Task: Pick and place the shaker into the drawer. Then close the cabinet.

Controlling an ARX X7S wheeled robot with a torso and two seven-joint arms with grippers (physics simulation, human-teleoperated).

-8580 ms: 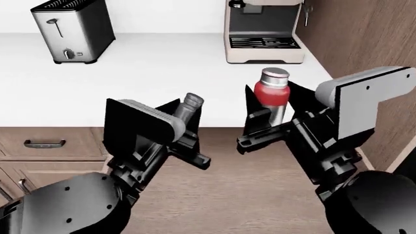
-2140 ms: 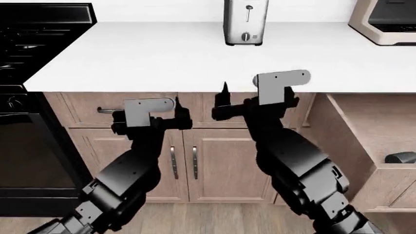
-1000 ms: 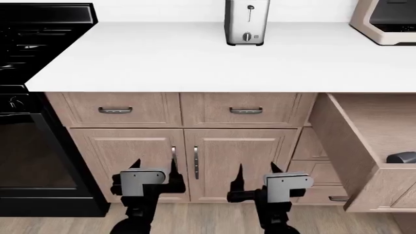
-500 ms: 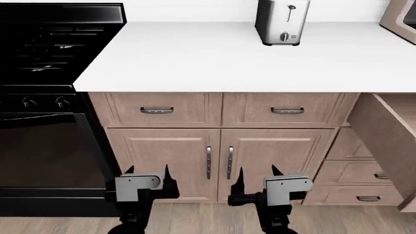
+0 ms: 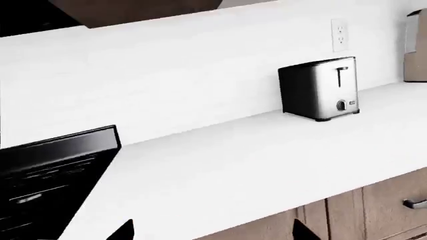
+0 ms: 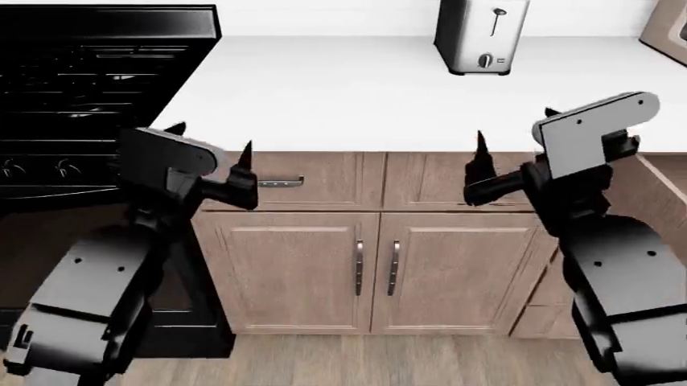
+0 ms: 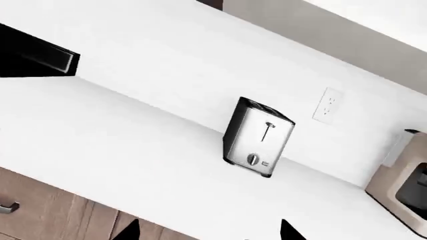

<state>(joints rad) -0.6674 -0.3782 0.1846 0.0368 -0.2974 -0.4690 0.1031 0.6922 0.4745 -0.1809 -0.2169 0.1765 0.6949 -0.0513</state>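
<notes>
White tabletop (image 6: 355, 88) spanning the head view above light brown wood cabinets (image 6: 376, 265). Its surface is plain and matte, with a straight front edge. A silvery toaster (image 6: 480, 34) stands upright on it at about 1 o'clock, near the back wall, its lever and knob facing forward. At 9 o'clock a black stove (image 6: 86, 72) adjoins the tabletop's edge. At 2 o'clock a beige appliance (image 6: 673, 24) is cut by the frame. Wood-plank floor (image 6: 365, 362) lies below.

Silver toaster (image 5: 319, 88) on white countertop (image 5: 253, 160), black stove (image 5: 47, 170) alongside.
</notes>
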